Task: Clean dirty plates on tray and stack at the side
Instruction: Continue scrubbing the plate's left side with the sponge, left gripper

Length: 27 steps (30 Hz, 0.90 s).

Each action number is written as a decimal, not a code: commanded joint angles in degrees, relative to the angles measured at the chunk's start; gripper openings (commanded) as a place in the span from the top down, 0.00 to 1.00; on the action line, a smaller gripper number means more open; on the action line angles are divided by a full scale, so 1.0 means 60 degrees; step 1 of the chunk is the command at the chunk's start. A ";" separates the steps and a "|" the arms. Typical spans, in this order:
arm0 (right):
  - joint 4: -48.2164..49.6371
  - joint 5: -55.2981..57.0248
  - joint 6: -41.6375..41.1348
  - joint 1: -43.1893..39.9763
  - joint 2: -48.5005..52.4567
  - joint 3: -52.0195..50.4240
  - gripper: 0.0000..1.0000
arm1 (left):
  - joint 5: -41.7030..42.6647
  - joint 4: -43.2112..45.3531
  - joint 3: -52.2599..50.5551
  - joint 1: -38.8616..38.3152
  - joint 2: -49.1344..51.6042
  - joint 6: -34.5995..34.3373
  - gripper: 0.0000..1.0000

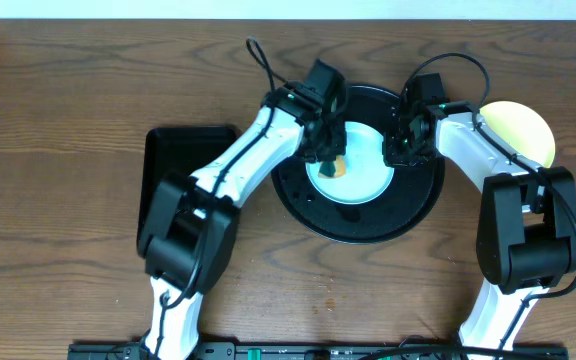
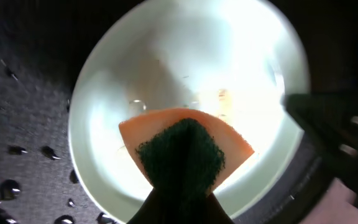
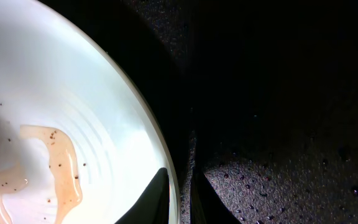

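A pale mint-blue plate (image 1: 363, 178) lies in the round black tray (image 1: 358, 228). My left gripper (image 1: 328, 152) is shut on an orange sponge (image 1: 334, 168) with a green scouring side, held above the plate. In the left wrist view the sponge (image 2: 185, 149) sticks out from the gripper (image 2: 180, 199) over the plate (image 2: 166, 74). My right gripper (image 1: 400, 150) is shut on the plate's right rim. In the right wrist view the gripper (image 3: 180, 193) has one finger inside the rim and one outside. A wet brown smear (image 3: 61, 162) lies on the plate (image 3: 73, 74). A pale yellow plate (image 1: 520, 135) sits on the table at right.
A rectangular black tray (image 1: 183, 160) lies left of the round tray, under the left arm. Water droplets dot the round tray's floor (image 3: 278, 180). The right gripper's dark body (image 2: 334, 124) shows at the plate's edge in the left wrist view.
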State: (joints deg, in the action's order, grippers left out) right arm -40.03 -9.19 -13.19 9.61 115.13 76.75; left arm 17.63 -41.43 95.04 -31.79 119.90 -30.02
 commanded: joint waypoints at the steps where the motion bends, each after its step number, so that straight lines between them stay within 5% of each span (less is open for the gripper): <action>1: -0.0007 0.0055 -0.0004 0.0036 0.0004 -0.0073 0.89 | -0.0022 -0.0029 -0.0127 -0.0073 0.0368 -0.1366 0.93; 10: -0.0007 0.0055 -0.0004 0.0036 0.0004 -0.0073 0.89 | 0.1333 -0.0138 -0.0142 -0.0102 0.0433 -0.1993 0.93; 27: -0.0011 0.0051 -0.0004 0.0036 0.0004 -0.0073 0.89 | 0.1388 0.0022 -0.0572 -0.0189 0.0710 -0.3133 0.93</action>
State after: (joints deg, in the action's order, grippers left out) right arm -40.03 -9.19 -13.19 9.61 115.13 76.75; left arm 25.36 -41.32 92.36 -32.75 122.54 -46.96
